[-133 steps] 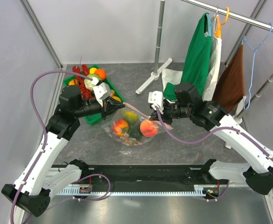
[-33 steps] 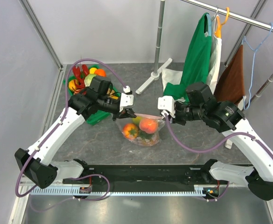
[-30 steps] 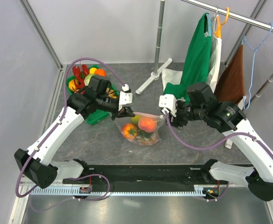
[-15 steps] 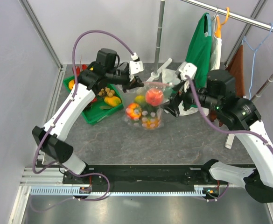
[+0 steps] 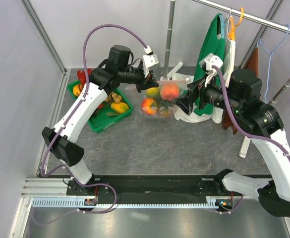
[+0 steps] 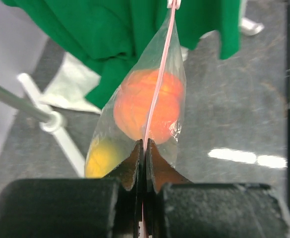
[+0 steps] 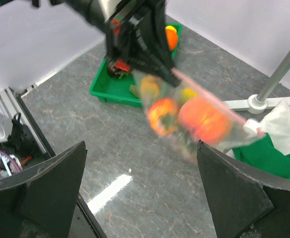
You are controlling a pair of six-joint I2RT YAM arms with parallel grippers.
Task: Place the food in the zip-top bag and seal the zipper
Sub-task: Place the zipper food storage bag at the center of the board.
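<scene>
The zip-top bag [image 5: 160, 101] hangs in the air at the back of the table, clear and full of food. A red-yellow peach [image 5: 169, 91] and an orange-green piece [image 5: 148, 105] show through it. My left gripper [image 5: 147, 84] is shut on the middle of the pink zipper [image 6: 159, 84], with the peach [image 6: 147, 106] just beyond its fingertips. My right gripper [image 5: 186, 101] stands wide open just right of the bag with nothing between its fingers [image 7: 50, 188]. From the right wrist the bag [image 7: 194, 119] looks blurred.
A green tray [image 5: 99, 124] with more toy food sits at the left. A rack pole [image 5: 170, 29] with a white foot rises behind the bag. A green garment [image 5: 211, 54] and other clothes hang at the right, and a white cloth [image 7: 283, 119] lies under them.
Both arms have swung toward the back, and the right one has risen. The bag is still in the air and hangs from the left gripper. The right gripper has opened wide and come off the bag.
</scene>
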